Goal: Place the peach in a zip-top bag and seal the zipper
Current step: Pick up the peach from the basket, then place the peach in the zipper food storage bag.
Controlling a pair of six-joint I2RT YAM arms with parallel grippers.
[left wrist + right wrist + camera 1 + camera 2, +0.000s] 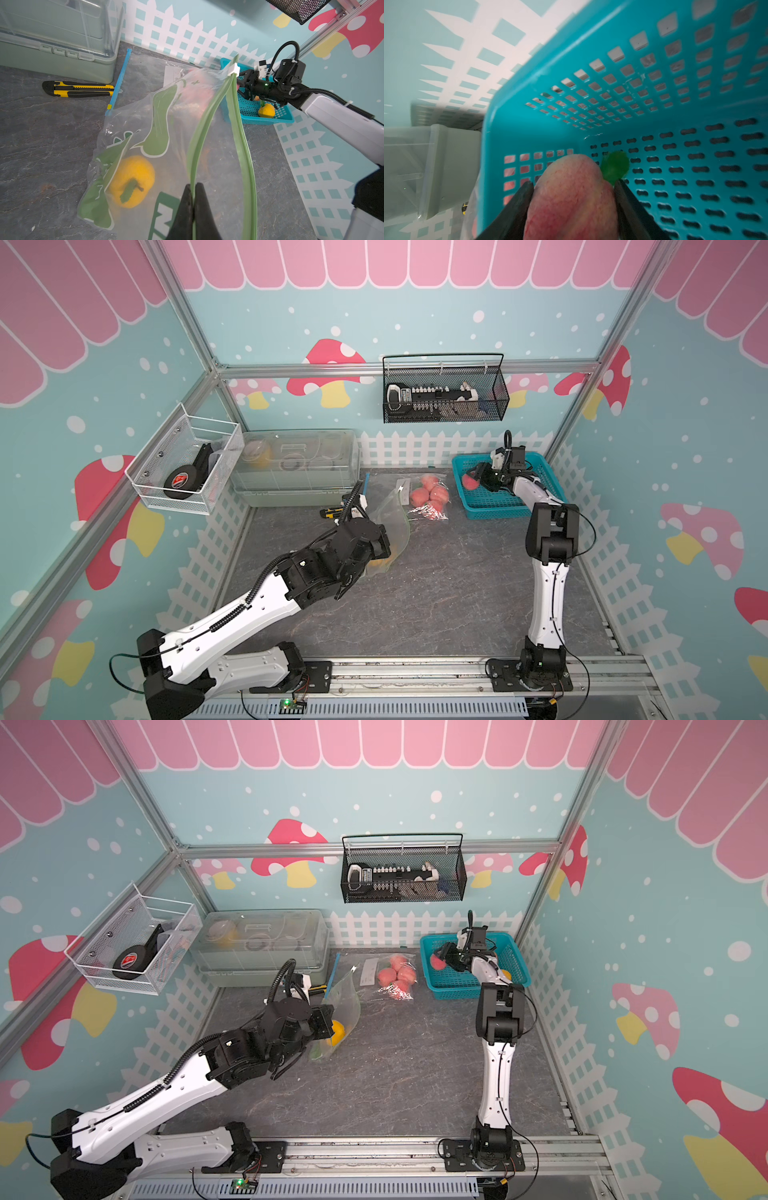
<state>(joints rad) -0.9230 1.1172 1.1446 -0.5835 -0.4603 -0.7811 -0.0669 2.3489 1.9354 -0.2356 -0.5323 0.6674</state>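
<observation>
Left tool [194, 187] pinches the open near bag [158, 116] by its zipper [204, 128]; one yellow fruit lies inside. Far bag [428, 516] holds several peaches [430, 493]. In the far-right basket [654, 31], right tool [574, 182] clamps one peach [571, 197]; one yellow fruit [266, 110] lies there.

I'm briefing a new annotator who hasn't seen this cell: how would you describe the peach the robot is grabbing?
Look to the teal basket at the rear, on the robot's right. The peach lies inside it, between the jaws of the right gripper. The other peaches sit outside, in a clear bag.
</observation>
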